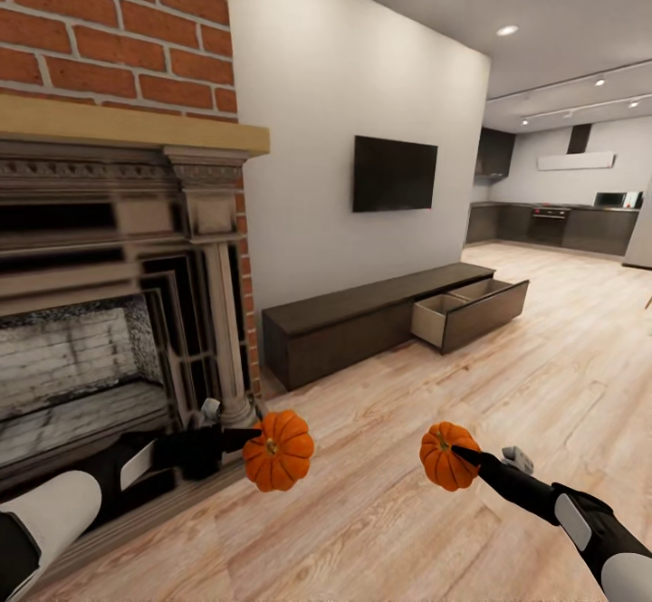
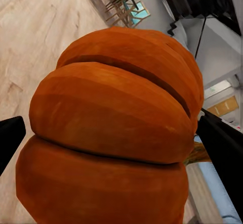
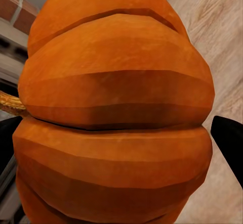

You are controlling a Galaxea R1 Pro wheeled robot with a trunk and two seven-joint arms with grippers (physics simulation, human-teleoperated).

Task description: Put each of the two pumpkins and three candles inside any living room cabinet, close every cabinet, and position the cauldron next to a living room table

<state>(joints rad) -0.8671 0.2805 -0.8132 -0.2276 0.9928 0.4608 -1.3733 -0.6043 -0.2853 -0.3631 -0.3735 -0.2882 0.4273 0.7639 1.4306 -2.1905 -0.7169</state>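
- Your left fingers [image 1: 258, 444] clamp one pumpkin [image 1: 279, 450] above the floor [image 1: 507, 376], by the fireplace [image 1: 109, 312].
- Your right fingers [image 1: 460, 453] clamp the other pumpkin [image 1: 445, 455].
- The cabinet [image 1: 362, 317] stands ahead, one drawer [image 1: 471, 308] open.

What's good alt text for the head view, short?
Each gripper holds an orange pumpkin, left and right, above a wood floor. Beyond, a long dark cabinet has one drawer open, beside a brick fireplace.
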